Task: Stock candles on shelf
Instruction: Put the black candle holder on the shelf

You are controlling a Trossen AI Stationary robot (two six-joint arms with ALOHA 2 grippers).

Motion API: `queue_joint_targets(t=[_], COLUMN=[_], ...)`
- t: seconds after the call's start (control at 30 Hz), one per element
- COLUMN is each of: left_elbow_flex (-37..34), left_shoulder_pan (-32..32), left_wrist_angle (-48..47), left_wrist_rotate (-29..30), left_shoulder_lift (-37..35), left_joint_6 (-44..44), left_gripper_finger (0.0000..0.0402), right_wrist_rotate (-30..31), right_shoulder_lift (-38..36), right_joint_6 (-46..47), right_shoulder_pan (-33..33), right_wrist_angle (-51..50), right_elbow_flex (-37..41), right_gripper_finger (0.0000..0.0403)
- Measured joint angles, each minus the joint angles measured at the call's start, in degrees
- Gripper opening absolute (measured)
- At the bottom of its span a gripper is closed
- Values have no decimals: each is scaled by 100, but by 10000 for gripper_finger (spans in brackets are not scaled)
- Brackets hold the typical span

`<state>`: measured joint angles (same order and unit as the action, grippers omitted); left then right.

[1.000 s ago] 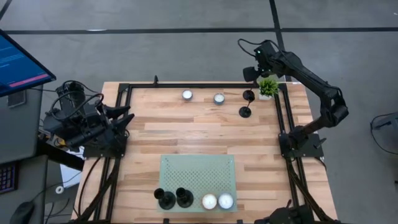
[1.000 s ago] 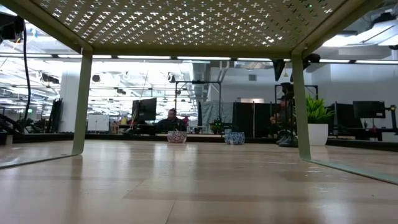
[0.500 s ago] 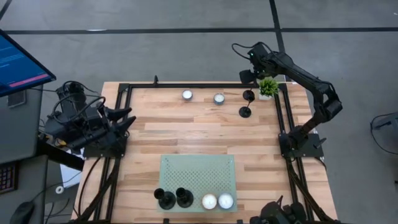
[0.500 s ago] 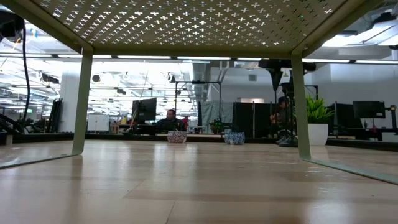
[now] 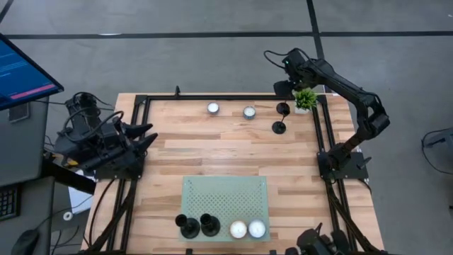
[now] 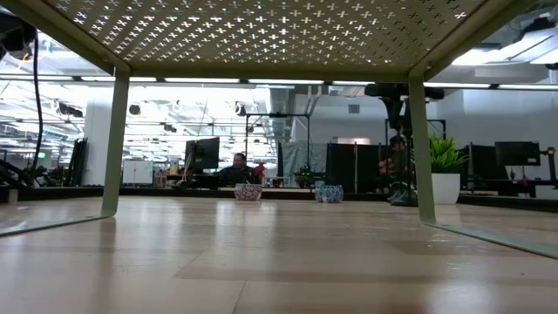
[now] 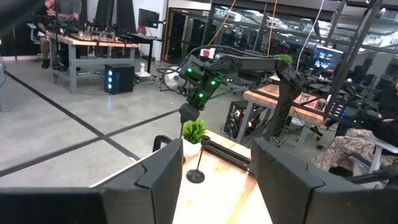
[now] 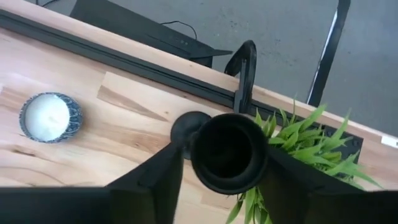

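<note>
At the table's far edge, right end effector (image 8: 221, 163) apparently clasping black candle holder (image 8: 229, 151).

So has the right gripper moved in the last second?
Yes. In the high view the right gripper has shifted leftward, from beside the small potted plant to above the black candlestick.

The black holder's (image 8: 229, 152) stem is hidden beneath its own cup.
</note>
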<state>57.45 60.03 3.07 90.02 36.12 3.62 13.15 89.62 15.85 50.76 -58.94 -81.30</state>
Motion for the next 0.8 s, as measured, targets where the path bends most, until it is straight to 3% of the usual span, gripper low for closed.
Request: queue_joint_targets(t=[0.53,0.8], left_elbow_flex=[0,0], left_shoulder_pan=[1,2], left_wrist_angle=[0,0], left_wrist_rotate=[0,0], left_shoulder_lift=[2,7], left_joint_6=[0,2], left_gripper_finger=[190,190], right_wrist_rotate=[-106,-131], right_shoulder_lift=[70,-65], right_joint_6=[-145,-233], right_shoulder_pan=[-11,-180], right_wrist_angle=[107,-136], right_elbow_flex=[-9,-7], right_gripper_finger=[8,32])
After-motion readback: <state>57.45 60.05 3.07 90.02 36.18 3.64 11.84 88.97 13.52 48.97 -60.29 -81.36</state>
